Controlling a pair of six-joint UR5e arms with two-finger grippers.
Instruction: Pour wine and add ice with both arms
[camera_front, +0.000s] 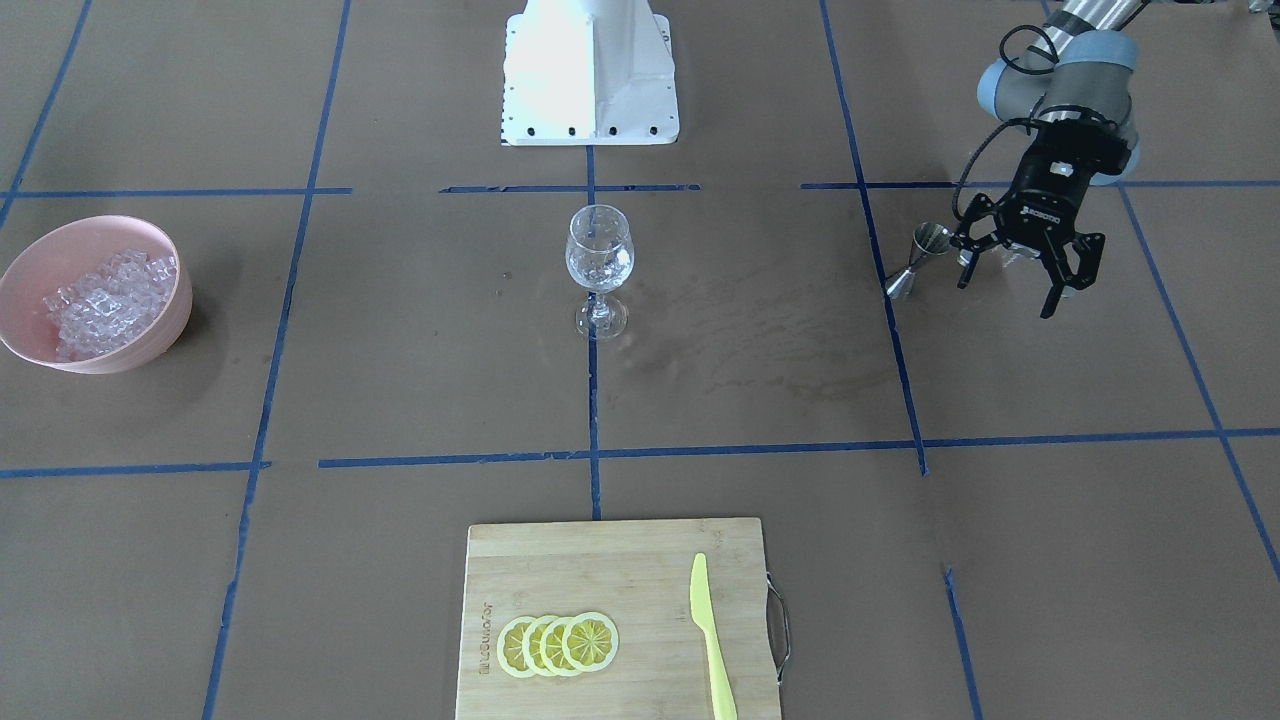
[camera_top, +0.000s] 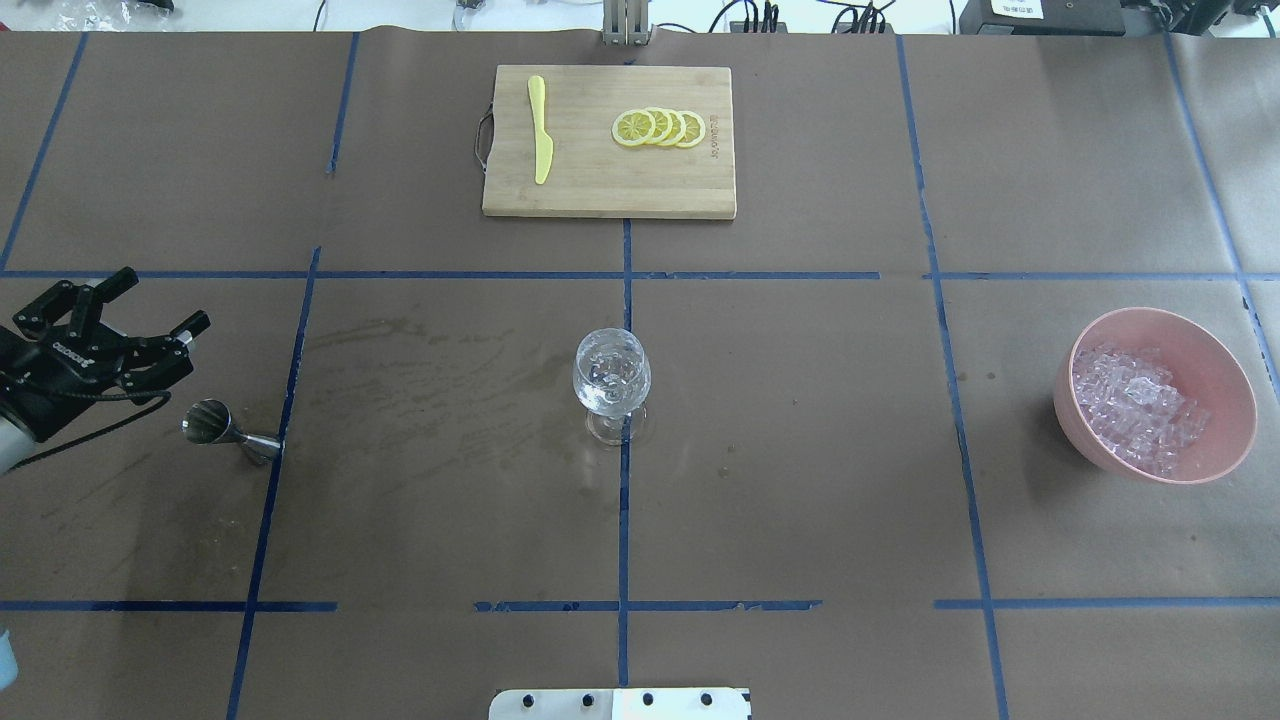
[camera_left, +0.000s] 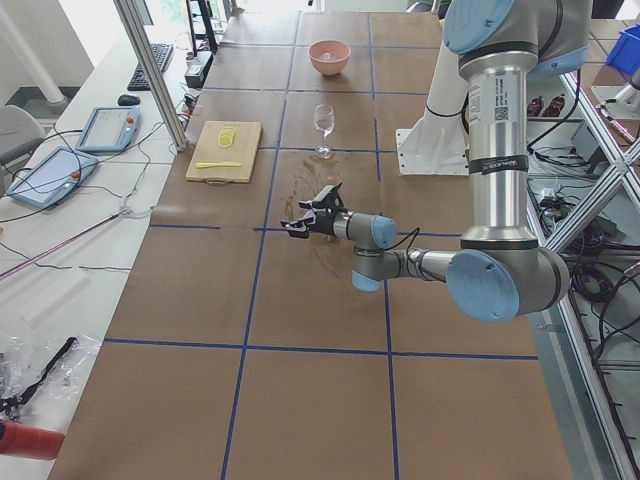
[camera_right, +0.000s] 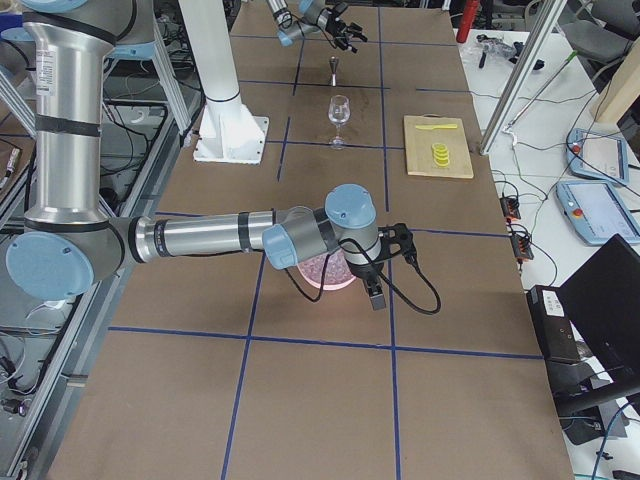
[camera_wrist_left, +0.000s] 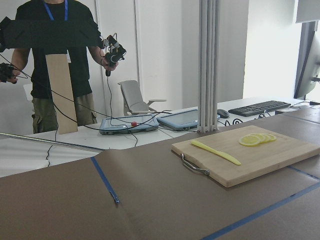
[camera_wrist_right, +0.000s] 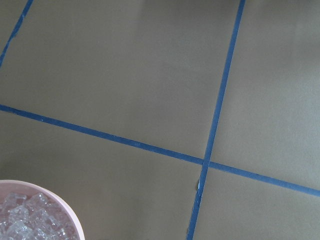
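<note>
Overhead exterior: your left claw (camera_top: 160, 300) is hovering, fingers apart, beside the jigger (camera_top: 228, 432).
Right claw (camera_right: 392, 272): hanging beside the bowl (camera_top: 1225, 385); aperture open.
Ice (camera_top: 1135, 405): sitting in the bowl; the glass (camera_top: 611, 375) is seemingly holding cubes.
Pending: no wine is showing.

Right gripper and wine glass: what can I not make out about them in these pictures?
- Right gripper: it shows only in the exterior right view, small and dark. Still, its fingers are open.
- Wine glass: it is clear and small in every view, so what it holds is uncertain.
</note>
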